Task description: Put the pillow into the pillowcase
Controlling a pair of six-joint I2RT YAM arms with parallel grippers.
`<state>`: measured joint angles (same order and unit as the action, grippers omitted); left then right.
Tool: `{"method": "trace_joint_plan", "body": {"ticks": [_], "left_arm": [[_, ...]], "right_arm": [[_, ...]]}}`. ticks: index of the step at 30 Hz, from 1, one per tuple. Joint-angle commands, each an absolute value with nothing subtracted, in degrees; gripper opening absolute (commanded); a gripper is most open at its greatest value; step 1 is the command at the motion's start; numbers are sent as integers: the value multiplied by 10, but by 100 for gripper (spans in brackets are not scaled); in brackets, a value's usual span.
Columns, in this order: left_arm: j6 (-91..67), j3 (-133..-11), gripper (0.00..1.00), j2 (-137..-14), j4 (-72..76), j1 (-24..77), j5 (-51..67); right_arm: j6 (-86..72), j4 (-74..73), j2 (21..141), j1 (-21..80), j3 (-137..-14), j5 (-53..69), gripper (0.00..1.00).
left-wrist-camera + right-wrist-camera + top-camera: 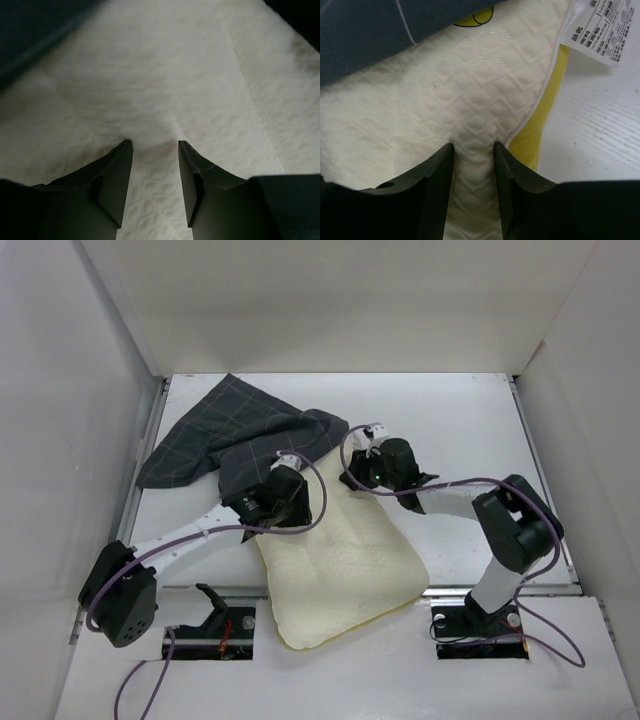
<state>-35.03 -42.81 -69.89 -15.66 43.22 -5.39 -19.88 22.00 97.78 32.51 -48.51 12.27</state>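
Note:
The cream quilted pillow (340,570) lies diagonally mid-table, its far end tucked under the edge of the dark checked pillowcase (240,435). My left gripper (280,505) presses on the pillow's far-left part; in the left wrist view its jaws (155,145) pinch a fold of the pillow (150,90). My right gripper (365,477) sits at the pillow's far-right corner; in the right wrist view it (473,146) squeezes a ridge of the pillow (470,95) beside the yellow side band (540,125). The pillowcase (365,35) overlaps the pillow just beyond.
White walls close in the table (470,430) on the left, back and right. The pillow's near corner hangs over the front edge, between the two arm bases. A white printed care label (600,30) sticks out from the pillow's corner onto the table.

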Motion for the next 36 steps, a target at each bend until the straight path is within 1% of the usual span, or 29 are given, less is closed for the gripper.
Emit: {"method": "trace_joint_plan", "body": {"ticks": [1, 2, 3, 6, 7, 10, 12, 14, 15, 16, 18, 19, 20, 21, 22, 24, 26, 27, 28, 29, 31, 32, 34, 36], "left_arm": [[-345, -475, 38, -727, -133, 395, -117], [-337, -486, 34, -738, -133, 384, -123], [-317, -496, 34, -750, -124, 374, -123], [-292, -549, 23, -819, -119, 332, -123], [-286, -564, 17, -851, -119, 324, -123], [-255, -622, 14, -882, -134, 314, -136], [-238, -650, 14, -889, -142, 308, -136], [-222, -664, 14, -871, -147, 303, -129], [-214, -669, 19, -861, -147, 303, -119], [-199, -669, 24, -851, -147, 303, -106], [-186, -669, 39, -812, -154, 322, -70], [-177, -654, 56, -800, -160, 331, -57], [-177, -649, 66, -788, -160, 341, -31], [-168, -649, 78, -766, -160, 362, -6], [-163, -635, 98, -757, -153, 375, 15], [-157, -635, 100, -750, -139, 406, 49], [-151, -655, 100, -776, -134, 454, 36], [-151, -670, 100, -796, -143, 469, 2], [-151, -691, 100, -849, -155, 482, -15], [-159, -740, 100, -881, -182, 500, -26], [-164, -790, 100, -942, -207, 513, -53], [-173, -812, 100, -996, -220, 519, -72], [-192, -863, 100, -1039, -247, 519, -109], [-219, -903, 100, -1090, -289, 519, -175]], "right_arm": [[-207, 220, 962, 358, -461, 176, 42], [-207, 220, 952, 384, -441, 176, 41], [-207, 220, 928, 396, -428, 176, 41], [-227, 225, 885, 434, -377, 187, 41], [-232, 225, 857, 439, -366, 199, 41], [-232, 220, 809, 450, -344, 238, 41], [-217, 203, 789, 450, -344, 249, 42], [-197, 169, 762, 450, -365, 225, 45], [-183, 150, 753, 450, -375, 211, 51], [-171, 89, 745, 450, -408, 165, 53], [-145, 30, 722, 450, -442, 99, 56], [-145, 2, 714, 450, -458, 18, 59], [-145, -39, 707, 443, -484, -14, 59], [-145, -53, 694, 431, -495, -29, 61], [-154, -67, 693, 413, -504, -38, 63], [-169, -85, 680, 345, -527, -28, 65], [-191, -91, 680, 276, -533, -9, 65], [-196, -97, 680, 257, -533, -9, 65], [-201, -97, 680, 239, -540, -9, 65], [-201, -107, 680, 224, -540, -9, 66], [-206, -120, 680, 183, -546, -9, 67], [-207, -120, 680, 172, -546, -9, 67], [-207, -113, 680, 146, -546, 18, 69], [-201, -100, 693, 134, -539, 39, 69]]}}
